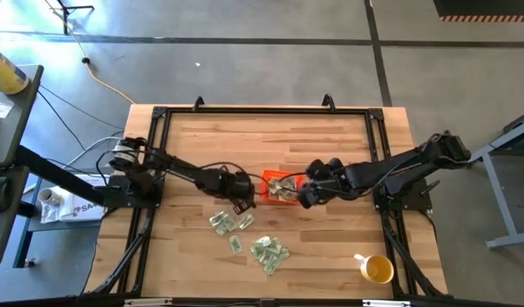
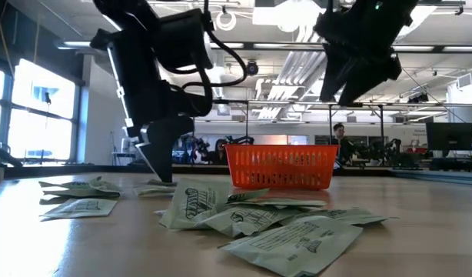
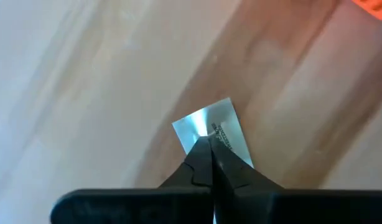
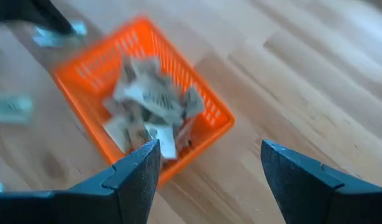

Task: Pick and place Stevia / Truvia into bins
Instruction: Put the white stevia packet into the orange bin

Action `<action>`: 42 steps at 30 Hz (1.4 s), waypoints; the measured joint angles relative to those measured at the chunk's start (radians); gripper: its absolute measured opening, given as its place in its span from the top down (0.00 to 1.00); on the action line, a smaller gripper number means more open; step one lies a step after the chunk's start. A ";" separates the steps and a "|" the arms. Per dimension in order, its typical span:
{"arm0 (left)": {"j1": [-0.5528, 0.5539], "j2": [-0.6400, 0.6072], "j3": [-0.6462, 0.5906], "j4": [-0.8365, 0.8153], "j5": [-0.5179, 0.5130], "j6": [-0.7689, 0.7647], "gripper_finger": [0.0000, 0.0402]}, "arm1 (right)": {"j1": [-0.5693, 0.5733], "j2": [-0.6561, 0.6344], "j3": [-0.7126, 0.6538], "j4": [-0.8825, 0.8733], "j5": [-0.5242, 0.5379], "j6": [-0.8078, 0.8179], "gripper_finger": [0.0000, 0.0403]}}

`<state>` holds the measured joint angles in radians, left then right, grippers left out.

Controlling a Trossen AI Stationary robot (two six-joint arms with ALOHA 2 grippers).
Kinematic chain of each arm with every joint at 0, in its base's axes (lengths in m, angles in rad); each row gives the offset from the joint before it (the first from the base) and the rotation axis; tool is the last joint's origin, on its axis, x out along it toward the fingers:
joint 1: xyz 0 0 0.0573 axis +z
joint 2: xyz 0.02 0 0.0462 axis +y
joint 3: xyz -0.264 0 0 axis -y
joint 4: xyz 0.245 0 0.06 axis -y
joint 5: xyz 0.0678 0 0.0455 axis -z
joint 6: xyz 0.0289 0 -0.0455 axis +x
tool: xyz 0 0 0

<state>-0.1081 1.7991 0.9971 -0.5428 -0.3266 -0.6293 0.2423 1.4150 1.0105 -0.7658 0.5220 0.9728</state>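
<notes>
Sweetener packets (image 2: pixel 244 219): small flat paper rectangles, pale green and white with dark print, creased and overlapping. Loose ones are lying in two clusters on the wooden worktop (image 1: pixel 330 247): one group just in front of the left hand (image 1: pixel 242 205), a denser heap (image 1: pixel 268 252) nearer the front edge. More packets (image 4: pixel 150 102) are sitting jumbled inside the orange bin (image 4: pixel 203 109).

Orange bin: shallow rectangular tray with slotted walls, standing mid-worktop between the two hands.

Left hand: pointing down to the worktop just beside the bin's left end, fingers (image 3: pixel 203 163) pressed fully together. One packet (image 3: pixel 219 127) is lying flat directly under the fingertips, its near end covered by them; it is showing shiny and pale in the left wrist view. Whether the fingertips are actually pinching the paper or only touching it cannot be told.

Right hand (image 4: pixel 209 158): hovering above the bin's right end, fingers spread wide, holding nothing. The bin with its packets is lying below and ahead of the gap between the fingers.

Hard to make out: print on the binned packets is blurring in the right wrist view; the low view is hiding the bin's contents behind its wall (image 2: pixel 280 168).

Also present: yellow cup (image 1: pixel 377 269) at the worktop's front right corner, well apart from the packets.
</notes>
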 joint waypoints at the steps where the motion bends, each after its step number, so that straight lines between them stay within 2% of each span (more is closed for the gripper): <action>1: 0.011 -0.007 0.008 -0.010 0.002 0.021 0.94 | 0.015 -0.014 0.000 0.000 0.032 0.029 0.34; 5: 0.048 -0.036 0.080 -0.052 0.014 0.129 0.92 | 0.073 -0.073 0.000 -0.008 0.140 0.125 0.34; 7: 0.061 -0.062 0.144 -0.070 0.013 0.182 0.94 | 0.094 -0.096 0.000 -0.017 0.169 0.150 0.34; 12: 0.063 -0.073 0.318 -0.121 0.015 0.292 0.95 | 0.128 -0.131 0.000 -0.024 0.195 0.154 0.34; 15: 0.062 -0.077 0.425 -0.098 0.035 0.358 0.95 | 0.144 -0.136 0.000 -0.030 0.195 0.153 0.34; 18: 0.074 -0.048 0.482 -0.039 0.053 0.413 0.95 | 0.167 -0.136 0.000 -0.049 0.194 0.154 0.34; 20: 0.095 -0.021 0.487 -0.032 0.094 0.436 0.95 | 0.184 -0.136 0.000 -0.050 0.194 0.154 0.34; 23: 0.134 0.040 0.486 0.020 0.233 0.445 0.93 | 0.213 -0.142 0.000 -0.054 0.191 0.154 0.34; 24: 0.142 0.061 0.485 0.026 0.249 0.445 0.91 | 0.220 -0.146 0.000 -0.058 0.192 0.157 0.34; 30: 0.155 0.148 0.488 0.088 0.230 0.441 0.75 | 0.265 -0.157 0.001 -0.111 0.161 0.197 0.34; 34: 0.154 0.141 0.488 0.020 0.191 0.399 0.63 | 0.285 -0.158 0.000 -0.140 0.119 0.195 0.34; 36: 0.153 0.110 0.491 -0.097 0.196 0.353 0.59 | 0.289 -0.159 0.000 -0.139 0.083 0.158 0.34; 42: 0.080 0.018 0.497 -0.309 0.191 0.317 0.55 | 0.272 -0.084 0.000 -0.076 -0.093 -0.134 0.34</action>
<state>-0.0277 1.8176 1.4944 -0.8516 -0.1352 -0.3123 0.5146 1.3312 1.0107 -0.8421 0.4289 0.8391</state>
